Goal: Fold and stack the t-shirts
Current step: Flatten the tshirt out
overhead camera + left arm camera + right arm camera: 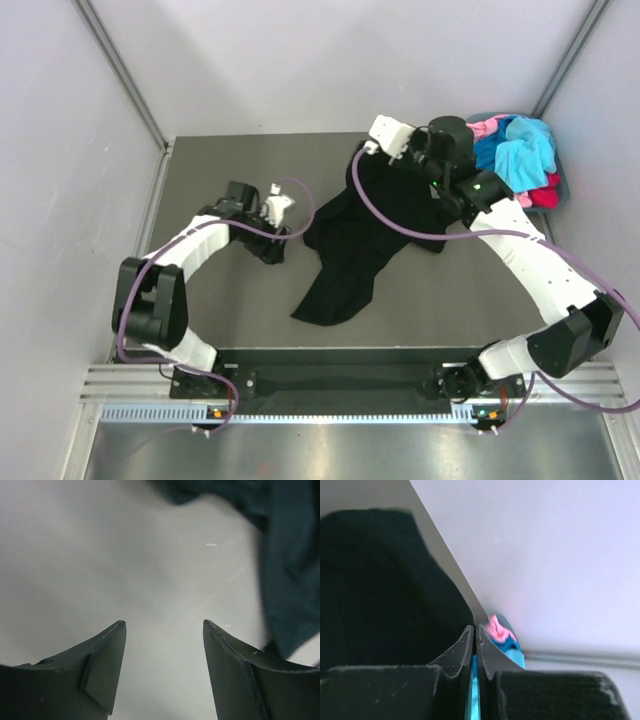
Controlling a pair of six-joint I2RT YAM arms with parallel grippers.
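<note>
Right gripper (475,628) is pressed together at the far end of the black t-shirt (350,240); I cannot tell whether it pinches cloth; the shirt's long axis runs diagonally from there toward the near edge; left gripper (164,625) hangs spread and empty just left of its middle; other t-shirts (515,150) fill the basket (564,178).
</note>
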